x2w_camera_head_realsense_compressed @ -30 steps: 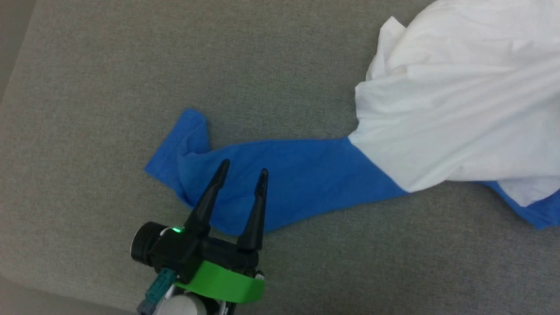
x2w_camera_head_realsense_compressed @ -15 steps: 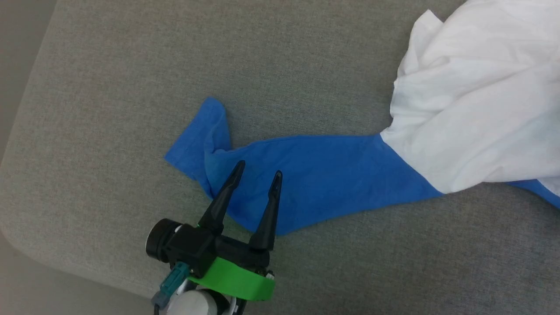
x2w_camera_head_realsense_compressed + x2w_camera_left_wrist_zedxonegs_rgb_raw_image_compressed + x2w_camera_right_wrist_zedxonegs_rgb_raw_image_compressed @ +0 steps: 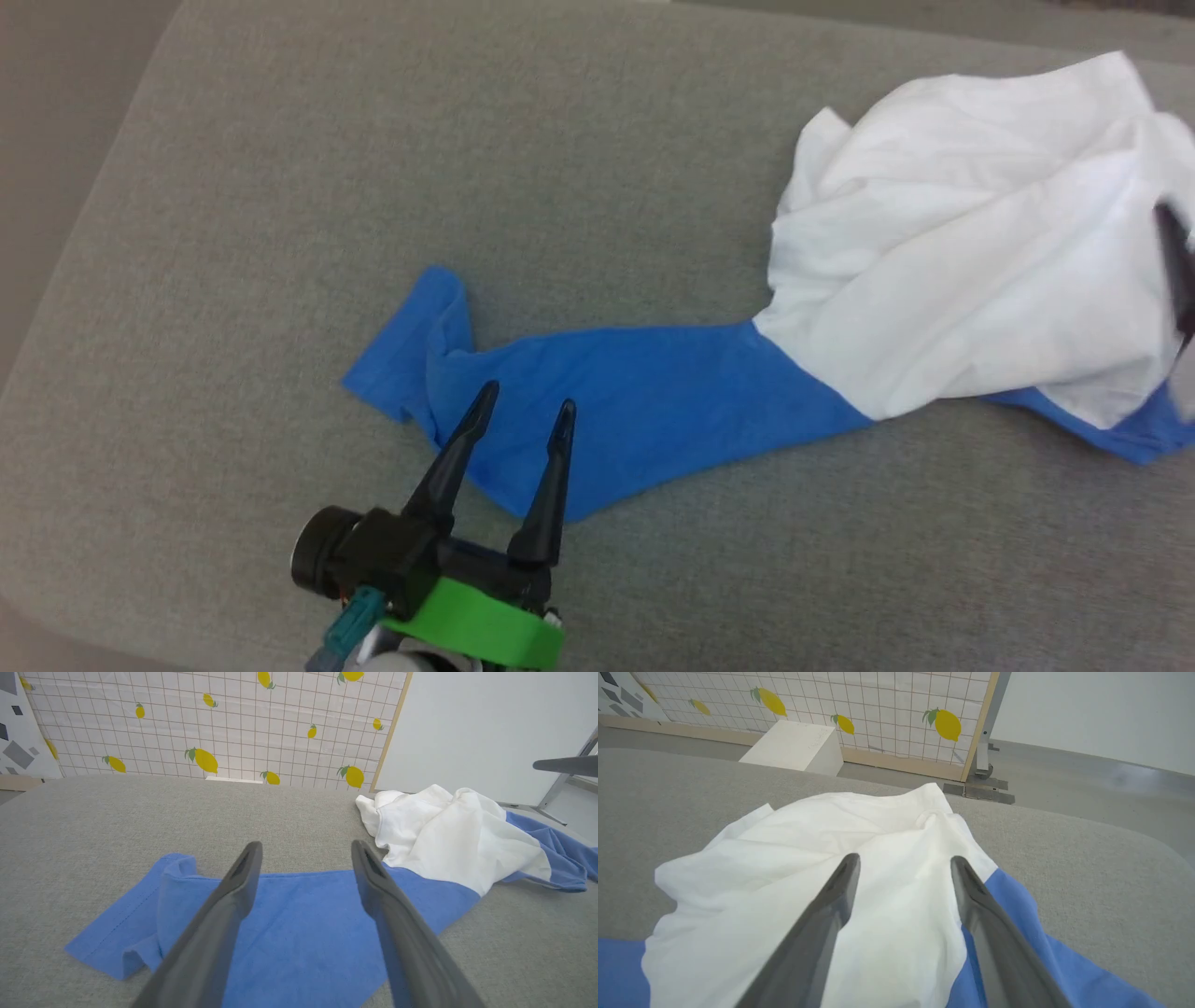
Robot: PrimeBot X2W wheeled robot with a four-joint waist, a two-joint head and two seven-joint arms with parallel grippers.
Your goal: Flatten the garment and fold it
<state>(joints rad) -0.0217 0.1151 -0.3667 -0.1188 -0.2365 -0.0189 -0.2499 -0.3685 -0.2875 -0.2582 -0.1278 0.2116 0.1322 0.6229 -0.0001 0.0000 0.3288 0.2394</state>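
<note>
Hovering with jaws spread wide and empty, the left gripper point(image 3: 528, 397) points across the blue sleeve point(image 3: 653, 392) of the garment point(image 3: 934, 308), which lies just beneath and ahead of its fingertips on the grey cushion point(image 3: 233, 233). The sleeve's long axis runs crosswise to the fingers, off to that gripper's right toward the crumpled white body point(image 3: 980, 205). The right gripper point(image 3: 904, 858), equally wide and holding nothing, angles low over that heap.

left hand point(image 3: 526, 397): black tapered fingers point(image 3: 446, 467) | green wrist band point(image 3: 476, 630) (teal connector point(image 3: 341, 630))
</note>
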